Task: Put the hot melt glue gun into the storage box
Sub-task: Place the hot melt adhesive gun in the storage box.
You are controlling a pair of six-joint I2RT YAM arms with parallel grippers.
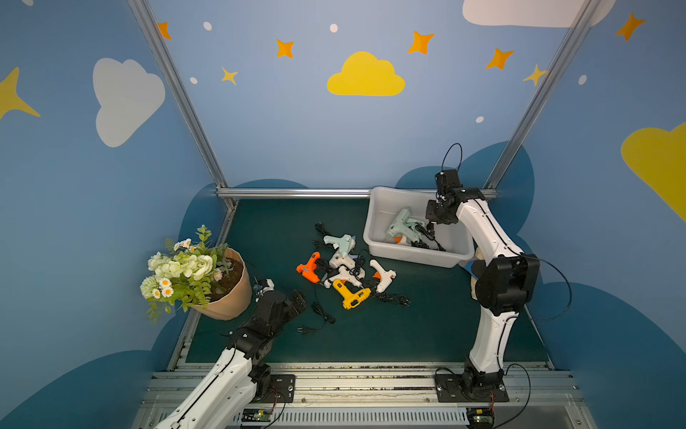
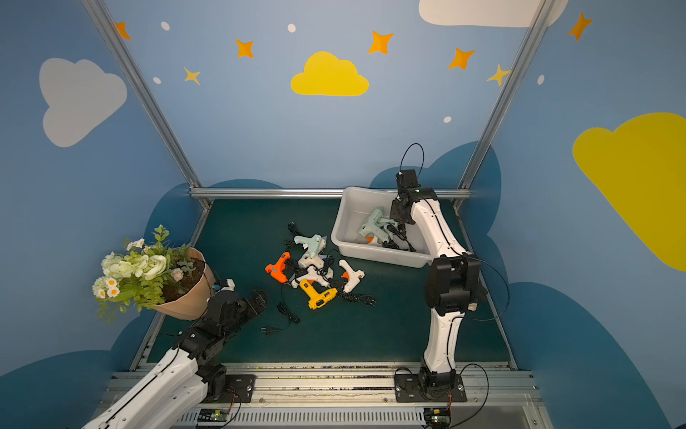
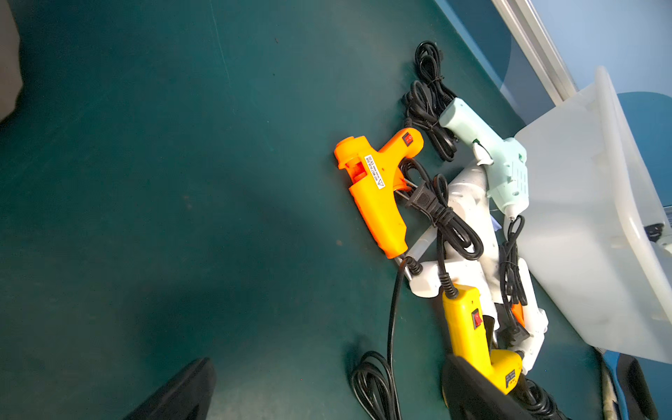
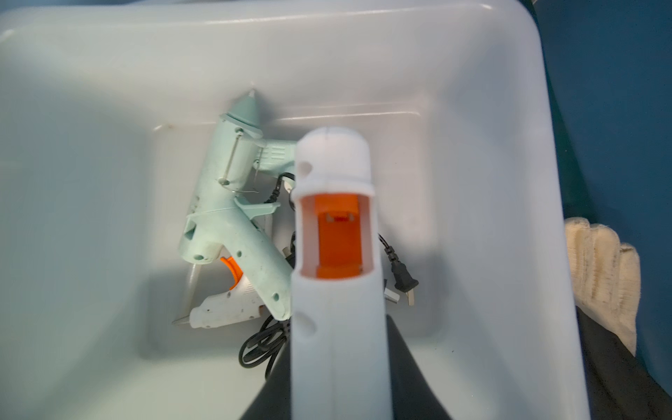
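Hot melt glue gun (image 4: 336, 291), a white one with an orange trigger, is gripped by the right gripper (image 1: 431, 226). The right wrist view shows the jaws closed tight on the body of the gun, and the gun hangs over the inside of the storage box (image 1: 375, 226); whether it touches the floor of the box I cannot tell; in both top views the gripper hides the gun itself. The storage box stands at the far right corner of the green mat (image 1: 260, 230); inside it already lie a mint glue gun (image 4: 232, 203) and, partly under it, a small white glue gun (image 4: 225, 312), with black cords (image 4: 262, 349) beside them. The left gripper (image 1: 301, 301) is fully open and holds nothing; it hovers low over the mat, near the flower pot (image 1: 232, 297) and just beside a pile of glue guns in the middle of the mat. The pile has an orange glue gun (image 1: 309, 268), a yellow glue gun (image 1: 352, 296), a second mint glue gun (image 1: 342, 242) and several white glue guns (image 1: 383, 276), all tangled with their cords; in the left wrist view one finger (image 3: 472, 392) stands in front of the yellow glue gun, but whether it touches it I cannot tell.
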